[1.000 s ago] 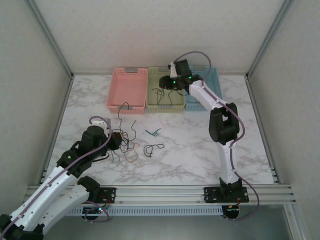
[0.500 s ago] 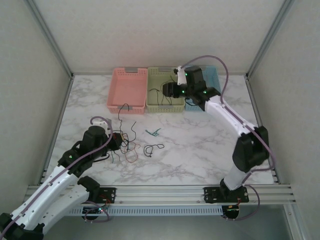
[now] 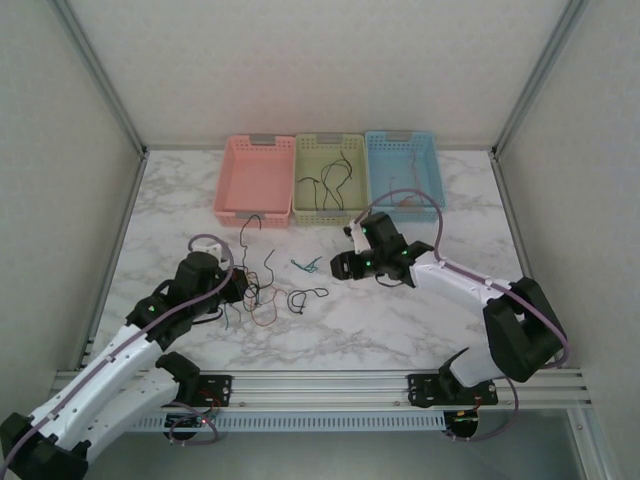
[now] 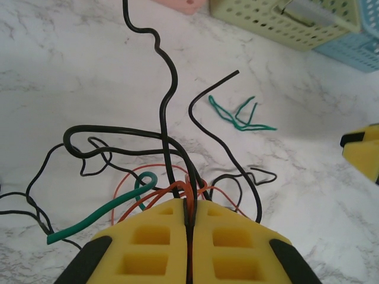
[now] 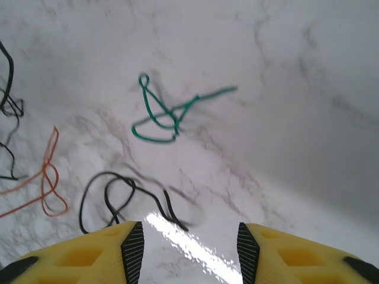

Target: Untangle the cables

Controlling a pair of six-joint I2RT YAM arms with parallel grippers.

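The left claw [image 4: 189, 206] has its two yellow jaws pressed together, clamped on the tangle of cables [image 4: 185, 189]. Red, orange and black strands are pinched in the seam. From that seam black wires rise and curl away ahead of the claw. A thick green strand [image 4: 100, 214] bends off to its left, and thin black loops trail further left over the marble tabletop [image 3: 400, 320].

In the overhead view this claw [image 3: 240, 285] sits at the clump's near-left edge.

The right claw [image 5: 189, 236] has its jaws apart with nothing between them, only bare tabletop. Just ahead of its left jaw lies a loose black cable [image 5: 99, 174] in a loop. Further ahead lies a small green cable [image 5: 155, 139], knotted on itself. Off to the left is an orange-red cable [image 5: 50, 171].

From above, this claw [image 3: 340, 266] is just beside the green cable [image 3: 308, 265]. Well beyond both claws stand a pink basket [image 3: 255, 175], a green basket [image 3: 328, 214] holding black wires, and a blue basket [image 3: 400, 150].
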